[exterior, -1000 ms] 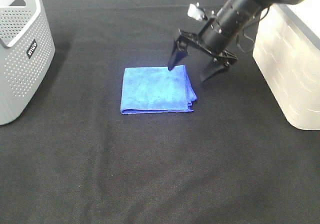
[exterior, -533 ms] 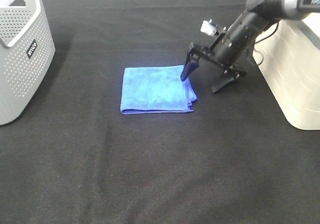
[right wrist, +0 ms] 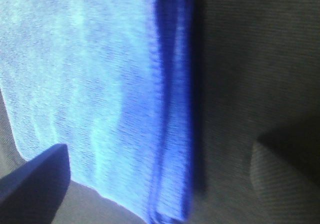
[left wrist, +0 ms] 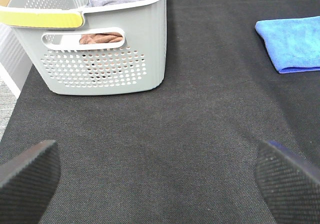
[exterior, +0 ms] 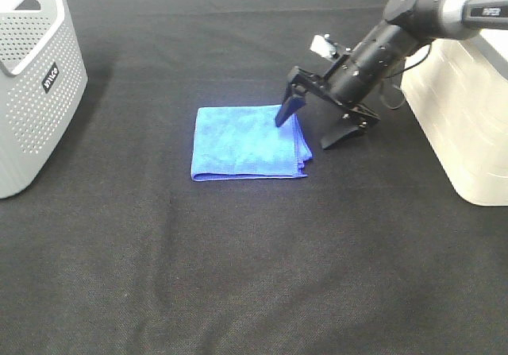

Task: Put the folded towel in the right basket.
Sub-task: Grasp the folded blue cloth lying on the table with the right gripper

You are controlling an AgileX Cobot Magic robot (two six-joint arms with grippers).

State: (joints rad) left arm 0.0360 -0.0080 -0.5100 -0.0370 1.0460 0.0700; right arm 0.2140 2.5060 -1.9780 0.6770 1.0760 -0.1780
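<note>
One towel [exterior: 246, 144], edge straddled by right gripper [exterior: 303, 133]

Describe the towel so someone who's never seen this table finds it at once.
On the black table, look between the grey basket at left and the white basket at right. The towel lies flat near the middle, a folded square with the open right end effector over its right edge. It is the only bright blue thing.

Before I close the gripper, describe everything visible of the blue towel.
The blue towel is a fuzzy cloth folded into a flat rectangle, with its layered edges stacked along its right side. It lies on the black table cover. The open right gripper straddles that layered edge; contact cannot be judged.
</note>
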